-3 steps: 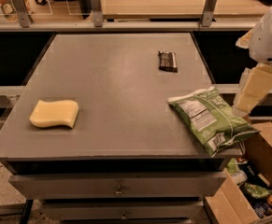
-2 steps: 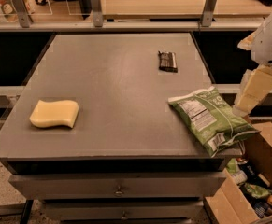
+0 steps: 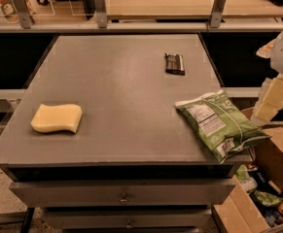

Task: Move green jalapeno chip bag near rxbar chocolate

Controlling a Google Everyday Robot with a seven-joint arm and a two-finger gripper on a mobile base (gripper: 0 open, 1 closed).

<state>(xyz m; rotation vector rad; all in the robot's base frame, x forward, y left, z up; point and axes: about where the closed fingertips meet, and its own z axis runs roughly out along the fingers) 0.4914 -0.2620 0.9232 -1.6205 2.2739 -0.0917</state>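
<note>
The green jalapeno chip bag (image 3: 220,124) lies flat at the table's front right corner, with its white nutrition panel facing up and its lower end hanging over the edge. The rxbar chocolate (image 3: 174,63), a small dark bar, lies further back on the right half of the table, well apart from the bag. My gripper (image 3: 266,110) is at the end of the white and cream arm at the right edge of the view. It hangs just right of the bag, beyond the table's edge, and holds nothing that I can see.
A yellow sponge (image 3: 57,118) lies at the front left of the grey table (image 3: 112,91). An open cardboard box (image 3: 272,188) with small packets stands on the floor at lower right. A railing and a wooden counter (image 3: 155,4) run behind the table.
The arm has shifted slightly to the right. The bag, the bar and the sponge have not moved.
</note>
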